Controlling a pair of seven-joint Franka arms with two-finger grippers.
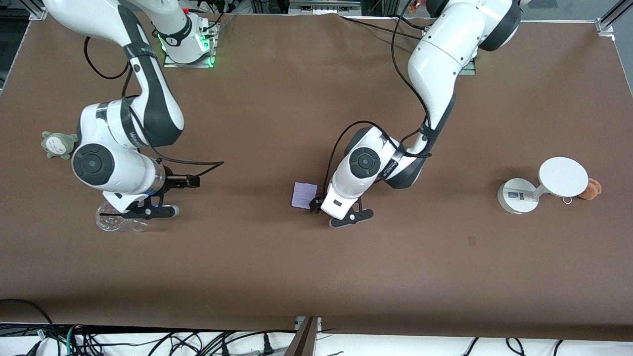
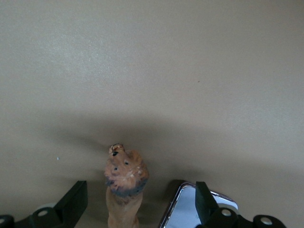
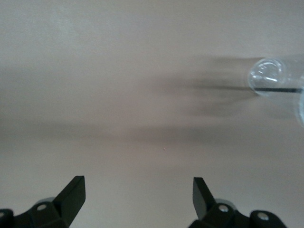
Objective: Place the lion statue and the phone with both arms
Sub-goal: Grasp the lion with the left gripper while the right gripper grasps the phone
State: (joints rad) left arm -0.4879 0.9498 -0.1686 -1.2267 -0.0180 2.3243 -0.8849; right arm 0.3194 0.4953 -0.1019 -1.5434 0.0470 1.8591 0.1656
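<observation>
Lion statue (image 2: 124, 190) between the wide-open, empty left gripper's (image 2: 140, 202) fingers, phone (image 2: 190, 209) just beside one finger.

A robotics laboratory is indicated: two arm bases (image 1: 188, 47) are bolted to a brown-covered bench (image 1: 277, 99), aluminium framing (image 1: 606, 22) is seen at one corner, and loose cables (image 1: 148, 341) are bundled along its edge.

- The left arm reaches down to mid-table, wrist bent low, and the left gripper (image 2: 137, 202) has its fingers spread wide.
- The right arm is folded near its own end, and the right gripper (image 3: 137, 194) is likewise wide open.
</observation>
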